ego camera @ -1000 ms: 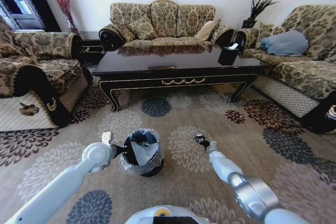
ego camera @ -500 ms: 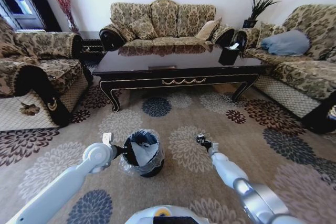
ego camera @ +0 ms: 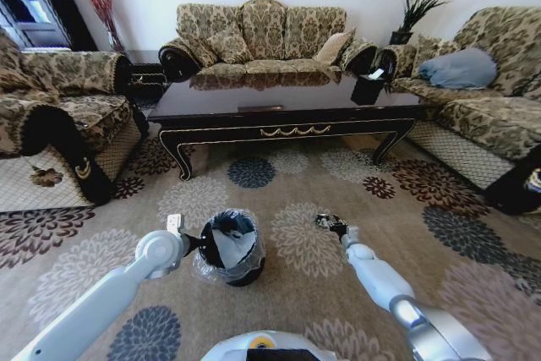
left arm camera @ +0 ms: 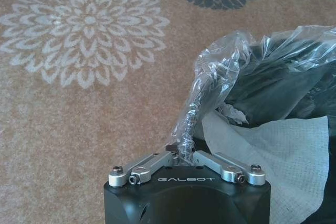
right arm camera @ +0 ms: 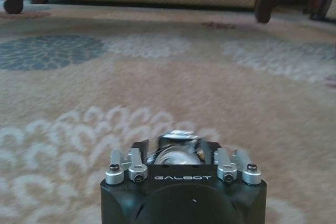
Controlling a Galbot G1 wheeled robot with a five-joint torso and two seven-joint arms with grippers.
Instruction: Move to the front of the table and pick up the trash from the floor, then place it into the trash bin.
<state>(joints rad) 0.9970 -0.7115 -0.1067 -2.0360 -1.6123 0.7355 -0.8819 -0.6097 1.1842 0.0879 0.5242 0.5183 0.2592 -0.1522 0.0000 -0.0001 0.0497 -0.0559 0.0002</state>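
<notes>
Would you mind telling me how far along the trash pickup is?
Done: white paper already lies in the trash bin, whose liner the left gripper pinches. In hand: the right gripper, low over the carpet, is opening around a shiny silver piece. Left: dropping it into the bin.

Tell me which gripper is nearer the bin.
Left. The left gripper is at the bin, pinching its liner bag at the rim. The right gripper, opening around a shiny piece of trash, is apart from the bin over the carpet.

Bright daylight, glossy table (ego camera: pixel 287 101) glare, fisheye-bent edges, blurred wrist views
</notes>
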